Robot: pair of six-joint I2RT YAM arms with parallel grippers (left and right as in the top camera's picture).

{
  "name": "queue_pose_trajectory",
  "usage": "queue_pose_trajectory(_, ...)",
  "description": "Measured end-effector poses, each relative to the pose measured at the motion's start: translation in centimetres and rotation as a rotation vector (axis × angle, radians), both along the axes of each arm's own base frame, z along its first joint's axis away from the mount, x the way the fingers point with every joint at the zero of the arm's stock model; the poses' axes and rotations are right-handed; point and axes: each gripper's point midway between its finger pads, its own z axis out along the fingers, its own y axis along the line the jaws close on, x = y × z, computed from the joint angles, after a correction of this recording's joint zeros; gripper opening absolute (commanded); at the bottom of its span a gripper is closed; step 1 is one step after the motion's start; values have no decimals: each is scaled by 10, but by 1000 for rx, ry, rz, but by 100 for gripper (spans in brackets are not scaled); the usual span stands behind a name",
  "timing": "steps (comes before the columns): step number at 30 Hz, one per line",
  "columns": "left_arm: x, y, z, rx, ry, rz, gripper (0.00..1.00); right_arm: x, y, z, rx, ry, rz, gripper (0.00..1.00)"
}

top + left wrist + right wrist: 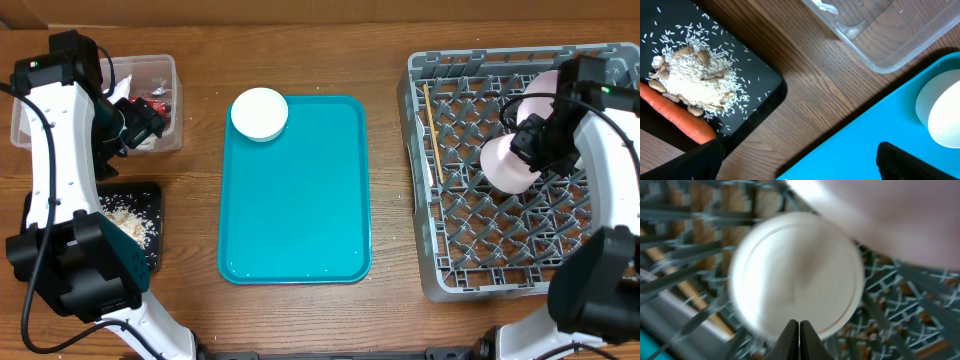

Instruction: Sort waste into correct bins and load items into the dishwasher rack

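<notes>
My left gripper [797, 160] is open and empty above the wood between the black tray [760, 75] and the teal tray; in the overhead view it [140, 122] is by the clear tub [165, 70]. The black tray holds beige food scraps [695, 80] and the orange carrot [675, 115]. The red wrapper [158, 103] lies in the clear tub. A small white cup [260, 112] stands on the teal tray. My right gripper [799, 330] is shut, right at a pinkish bowl [795, 270] lying in the grey rack [470, 270]. A second bowl [540, 90] and chopsticks [432, 130] are in the rack.
The teal serving tray [300, 200] lies mid-table between the bins and the rack. The black tray [150, 195] sits in front of the clear tub on the left. My left arm hides part of the tub's contents.
</notes>
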Motion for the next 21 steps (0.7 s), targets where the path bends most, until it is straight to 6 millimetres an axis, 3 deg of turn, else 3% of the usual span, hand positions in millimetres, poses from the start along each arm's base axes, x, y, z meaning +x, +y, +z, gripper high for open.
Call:
queue_pose_trajectory(5, 0, 0, 0, 0, 0, 0, 100, 3, 9, 12, 37, -47, 26, 7)
queue_pose_trajectory(13, 0, 0, 0, 0, 0, 0, 100, -5, 13, -18, 54, -19, 33, 7)
queue_pose_trajectory(21, 0, 0, 0, 0, 0, 0, 100, -9, 15, -20, 63, -2, 33, 7)
